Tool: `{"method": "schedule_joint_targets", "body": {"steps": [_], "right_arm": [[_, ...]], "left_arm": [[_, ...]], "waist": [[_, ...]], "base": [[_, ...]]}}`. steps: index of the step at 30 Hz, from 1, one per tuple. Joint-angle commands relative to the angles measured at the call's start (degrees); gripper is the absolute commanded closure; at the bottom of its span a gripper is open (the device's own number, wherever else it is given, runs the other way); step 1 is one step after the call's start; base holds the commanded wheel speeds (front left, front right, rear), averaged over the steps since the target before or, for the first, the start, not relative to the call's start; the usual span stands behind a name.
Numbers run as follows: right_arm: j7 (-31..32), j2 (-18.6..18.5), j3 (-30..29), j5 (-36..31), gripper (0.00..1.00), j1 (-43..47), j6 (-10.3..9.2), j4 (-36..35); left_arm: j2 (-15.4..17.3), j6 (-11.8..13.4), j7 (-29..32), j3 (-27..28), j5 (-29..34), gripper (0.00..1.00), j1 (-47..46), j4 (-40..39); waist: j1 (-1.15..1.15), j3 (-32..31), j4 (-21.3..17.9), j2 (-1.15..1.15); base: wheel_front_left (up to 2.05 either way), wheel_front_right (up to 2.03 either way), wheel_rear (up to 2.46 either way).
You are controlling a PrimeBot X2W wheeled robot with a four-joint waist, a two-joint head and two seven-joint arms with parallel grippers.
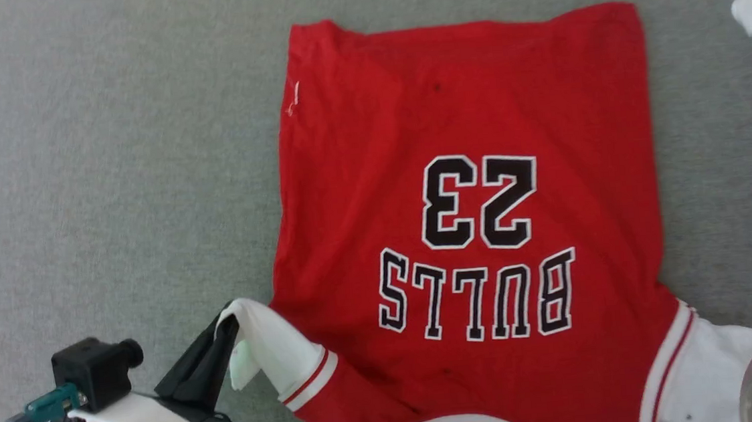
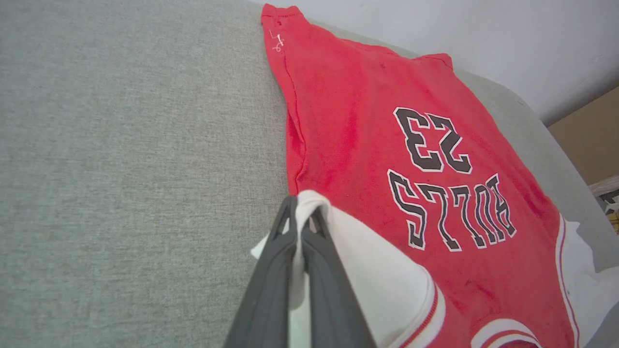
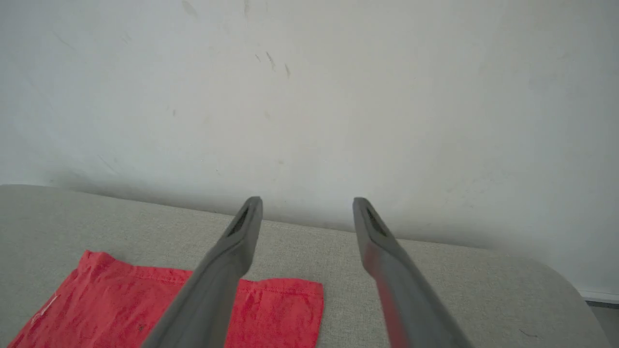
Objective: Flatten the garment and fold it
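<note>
Soft, even light falls on everything, bright and without glare. The head view is slightly hazy: the lettering (image 1: 449, 205) on the shirt (image 1: 461, 97) has soft edges. In the right wrist view a faint shadow band lies low on the wall (image 3: 309, 96), just above the surface (image 3: 435, 270), whose far edge curves with the wide lens. The fingers (image 3: 213, 290) of the right pincer (image 3: 307, 205) blur toward the bottom edge.

Grey woven fabric surface (image 1: 110, 158), plain, rounded at its far corner; off-white wall (image 3: 309, 96) directly behind it, a few dark scuff marks high up; white skirting strip (image 3: 598, 294) at the wall's foot; tan panel (image 2: 587, 140) past the surface's edge, too blurred to identify.
</note>
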Motion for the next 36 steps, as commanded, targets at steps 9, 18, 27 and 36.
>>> {"method": "schedule_joint_targets", "body": {"steps": [9,18,27,36], "right_arm": [[2.31,-1.76,-3.37,-10.44,0.0,-5.27,-0.03,12.36],[6.27,0.18,-12.25,-18.39,0.0,-3.35,-0.03,18.65],[7.24,0.85,-14.72,-18.31,1.0,-2.91,-0.03,20.14],[-1.3,0.86,-12.42,-12.57,1.0,-2.67,-0.03,19.58]], "left_arm": [[-1.55,-2.38,-1.23,-1.72,1.4,1.0,-4.99,2.39],[-2.0,-3.1,-1.39,-2.82,2.28,1.0,-7.25,2.25],[-2.06,-3.25,-1.53,-2.8,1.77,1.0,-7.77,3.37],[-1.31,-1.42,-1.52,-2.32,2.38,1.0,-5.89,3.07]], "waist": [[-0.01,7.58,5.6,0.0],[-0.01,9.74,7.57,0.0],[-0.01,8.57,7.33,0.0],[-0.01,1.93,4.07,0.0]], "base": [[0.0,0.0,0.0],[0.0,0.0,0.0],[0.0,0.0,0.0],[0.0,0.0,0.0]]}}
